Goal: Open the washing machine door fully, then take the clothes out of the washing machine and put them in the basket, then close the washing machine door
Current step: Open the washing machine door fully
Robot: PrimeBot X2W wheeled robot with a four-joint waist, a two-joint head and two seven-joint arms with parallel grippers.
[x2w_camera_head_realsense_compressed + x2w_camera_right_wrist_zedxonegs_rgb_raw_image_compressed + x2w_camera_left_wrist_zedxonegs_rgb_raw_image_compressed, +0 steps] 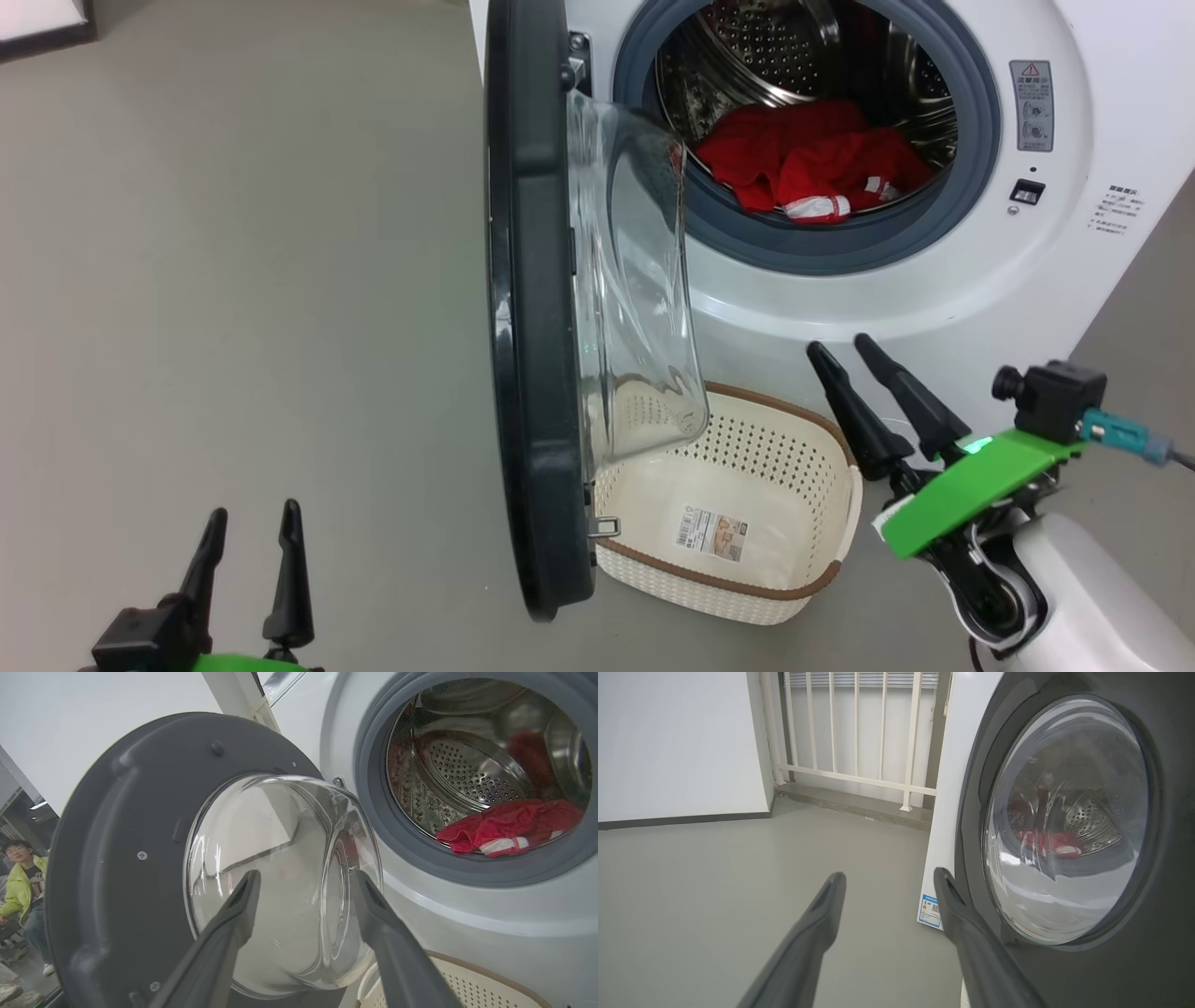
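The white washing machine (pixel 1046 271) stands ahead with its black door (pixel 527 308) swung out edge-on toward me, the clear glass bowl (pixel 635 280) bulging to the right. Red clothes (pixel 812 163) with a small white part lie at the front of the steel drum (pixel 794 56). The cream basket (pixel 747 504) sits on the floor below the opening, partly behind the door. My right gripper (pixel 843 347) is open, above the basket's right rim. My left gripper (pixel 255 511) is open at lower left, outside the door. The right wrist view shows the clothes (pixel 509 826) and door (pixel 117 858).
Grey floor (pixel 233 280) spreads to the left of the door. In the left wrist view a white railing (pixel 854 732) and wall stand behind the machine, whose blue sticker (pixel 930 910) shows at its lower corner. A person in a yellow-green jacket (pixel 18 891) sits beyond the door.
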